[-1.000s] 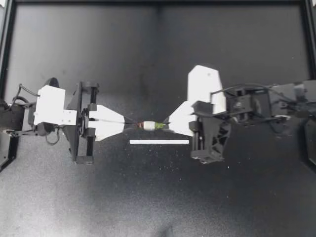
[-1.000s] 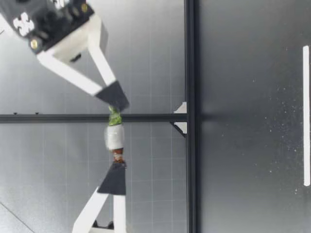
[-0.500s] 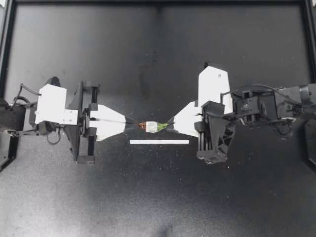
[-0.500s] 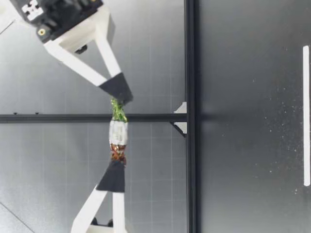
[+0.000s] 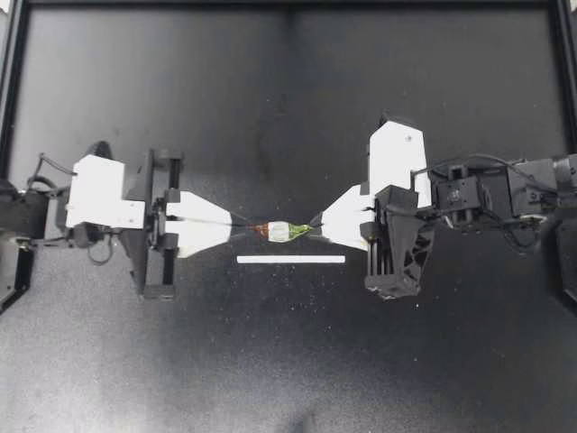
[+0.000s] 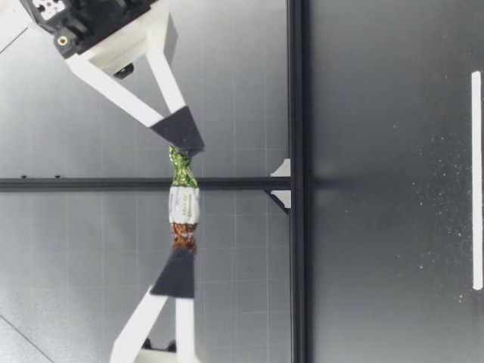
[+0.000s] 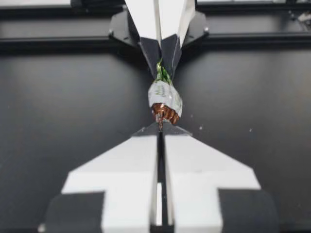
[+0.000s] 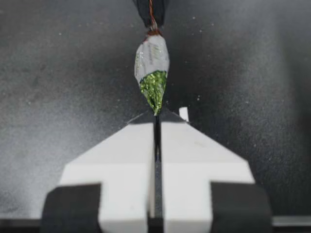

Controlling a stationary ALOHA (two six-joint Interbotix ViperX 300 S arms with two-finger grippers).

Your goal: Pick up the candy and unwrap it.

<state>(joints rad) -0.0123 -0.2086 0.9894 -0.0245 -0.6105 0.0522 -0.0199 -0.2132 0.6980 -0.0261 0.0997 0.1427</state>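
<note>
A small wrapped candy (image 5: pixel 281 232) with a white middle, one brown twisted end and one green twisted end hangs in the air above the table, stretched between both grippers. My left gripper (image 5: pixel 240 225) is shut on the candy's brown end (image 7: pixel 164 112). My right gripper (image 5: pixel 315 223) is shut on its green end (image 8: pixel 154 91). In the low view the candy (image 6: pixel 183 206) is held well above the table, level between the two black fingertip pairs. The green twist looks drawn out long. In both wrist views the other arm's gripper shows beyond the candy.
A thin white strip (image 5: pixel 290 259) lies flat on the black table (image 5: pixel 288 361) just in front of the candy and also shows in the low view as the strip (image 6: pixel 476 180). A black frame (image 5: pixel 288 5) borders the table.
My right arm has drawn back to the right and turned, and the left gripper has edged right. The candy moved slightly right, its green twist pulled out longer.
</note>
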